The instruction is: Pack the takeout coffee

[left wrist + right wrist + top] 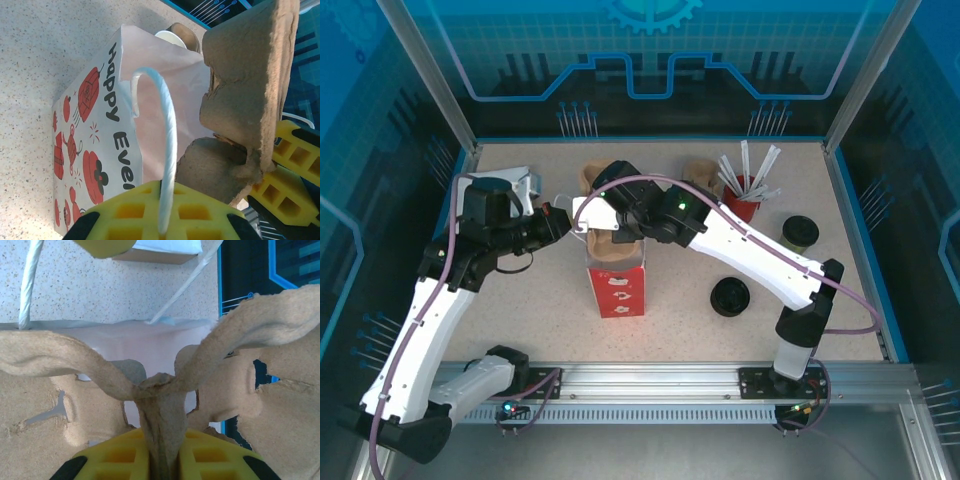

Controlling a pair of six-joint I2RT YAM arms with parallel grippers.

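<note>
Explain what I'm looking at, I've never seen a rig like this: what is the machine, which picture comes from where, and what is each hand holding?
Two white robot arms are bolted at the near edge of a table. The wide picture looks down from above and behind them. The other two come from a camera on each wrist. The left hand is shut on the white handle of the red-printed paper bag standing mid-table. The right hand is part open around the centre ridge of a brown cardboard cup carrier, at the bag's open top. To the right stand the takeout coffee with its black lid, a stack of black lids and a red cup of white sticks.
</note>
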